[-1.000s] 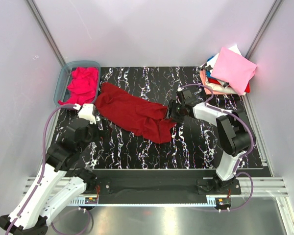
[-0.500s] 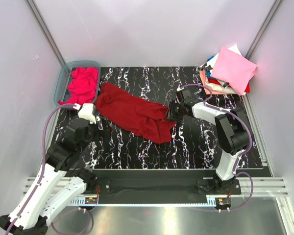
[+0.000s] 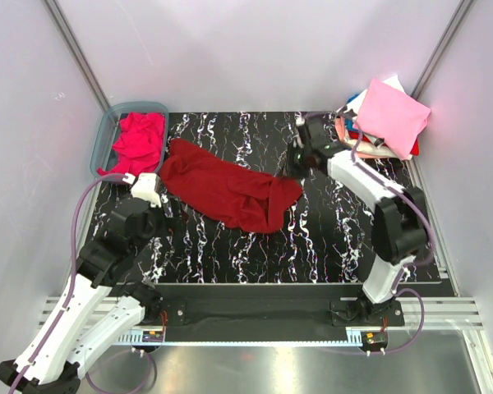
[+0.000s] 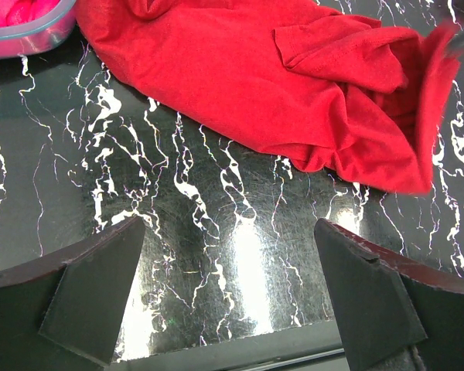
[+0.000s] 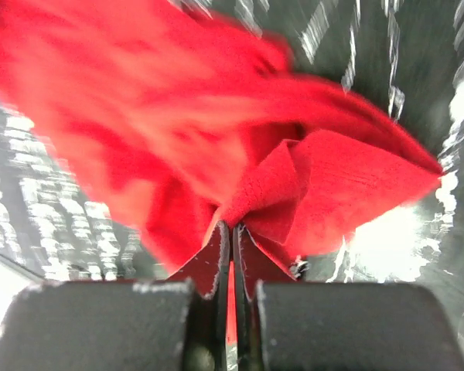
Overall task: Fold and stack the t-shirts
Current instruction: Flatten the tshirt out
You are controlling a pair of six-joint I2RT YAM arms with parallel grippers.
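Dark crimson red cloth t-shirt: lies crumpled and unfolded on the black white-veined marble desk, running from near the far-left corner towards the middle; its right end is raised off the surface.
Right gripper: pressed together on a fold at that raised right end, pinching the cloth.
Left gripper: fingers spread, nothing between them, hovering over bare desk just beside the shirt's near edge.
Bright magenta-pink cloth shirt: bunched inside the translucent blue-grey plastic tub at the far-left corner, untouched.
Stack of folded shirts: at the far-right corner, a pale pink square on top, with salmon, white and blue edges showing below.
Done: several shirts appear folded and stacked.
Left: by my judgement, the crimson shirt needs flattening, folding and stacking; the magenta one after it.
Hard to make out: the right wrist view is blurred, so which part of the shirt is pinched cannot be told; the stack's count is hidden under the top square.
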